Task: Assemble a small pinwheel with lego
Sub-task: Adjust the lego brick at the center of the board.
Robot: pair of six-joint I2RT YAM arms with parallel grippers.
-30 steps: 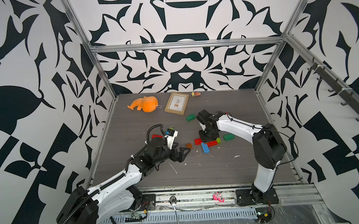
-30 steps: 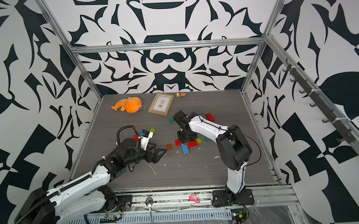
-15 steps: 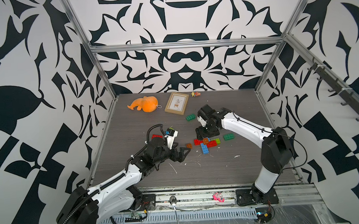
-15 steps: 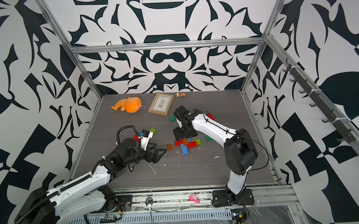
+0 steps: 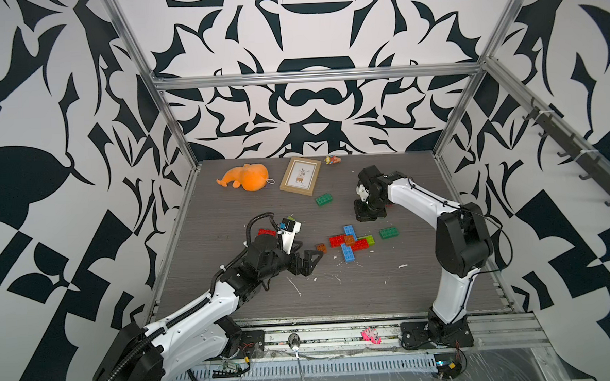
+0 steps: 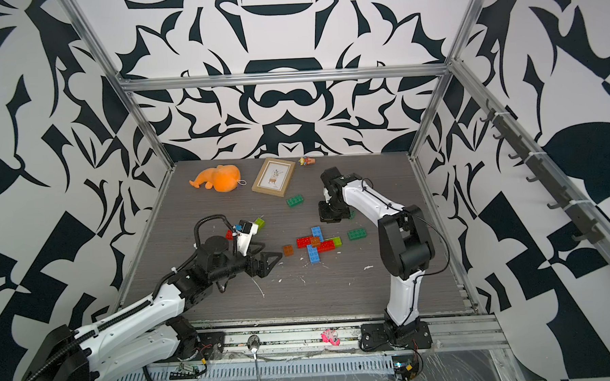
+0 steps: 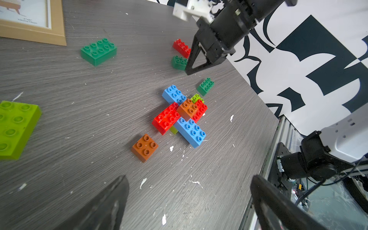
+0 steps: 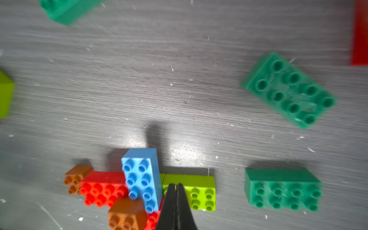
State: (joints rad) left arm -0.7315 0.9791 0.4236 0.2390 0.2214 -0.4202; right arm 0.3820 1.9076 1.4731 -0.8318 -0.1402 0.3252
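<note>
My left pincer (image 5: 310,263) hangs nearest my base, spread wide and holding nothing, low over the grey table (image 5: 371,294). Just beyond its tips lies a loose orange-brown square brick (image 5: 321,247), studs up, apart from the rest.

Next out is the pinwheel (image 5: 350,241). Its red and blue bricks cross each other flat on the table, with some lime green showing beneath them. A second orange-brown square (image 7: 187,109) sits on top at the middle. A dark green brick (image 5: 389,233) lies near it on my right side, not touching. Beside my left wrist a red brick (image 5: 266,232) and a lime green brick (image 6: 259,222) lie partly hidden by the camera mount.

Farther back my right pincer (image 8: 176,186) is clenched tight, finger against finger, with nothing between. It points down above the table, beyond the pinwheel. Another dark green brick (image 5: 324,199) lies off to its left.

Along the back wall rest a framed picture (image 5: 300,177), an orange plush toy (image 5: 248,177) and a tiny figure (image 5: 332,159).
</note>
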